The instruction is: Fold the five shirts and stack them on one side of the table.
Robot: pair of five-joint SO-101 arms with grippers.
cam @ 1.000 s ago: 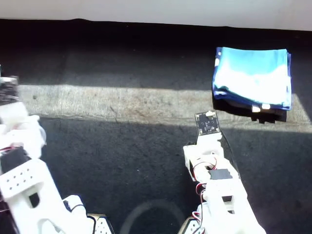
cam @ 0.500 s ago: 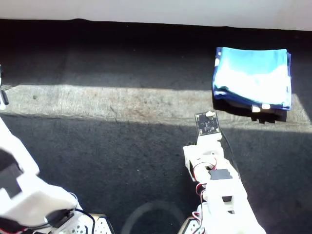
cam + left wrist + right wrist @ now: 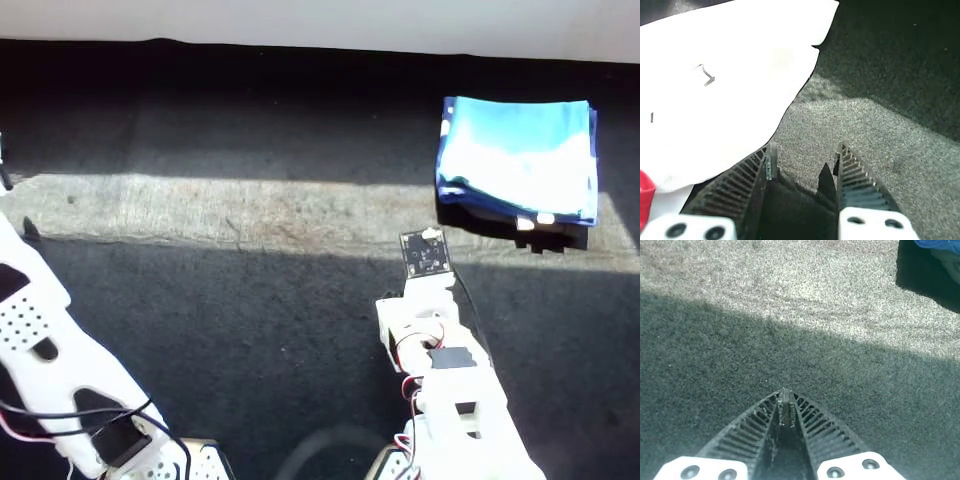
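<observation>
Down at the lower left of the high view stands my left arm, and its left claw hangs spread apart with nothing between the fingers, just dark table beneath the gap. A white sheet lies right beside one finger; I cannot tell whether it is cloth or paper, nor whether the finger touches it. A small red thing peeks out at that sheet's edge. My right arm rises from the lower middle of the high view, and its right claw is pinched tight, tips meeting, holding nothing, over the shaded part of the table. Beyond it a sunlit band runs across the table from side to side. Farthest off, in the upper right of the high view, sits the stack of folded blue shirts, squared up, its near edge in the sun, a dark layer showing under the blue, well apart from both claws.
</observation>
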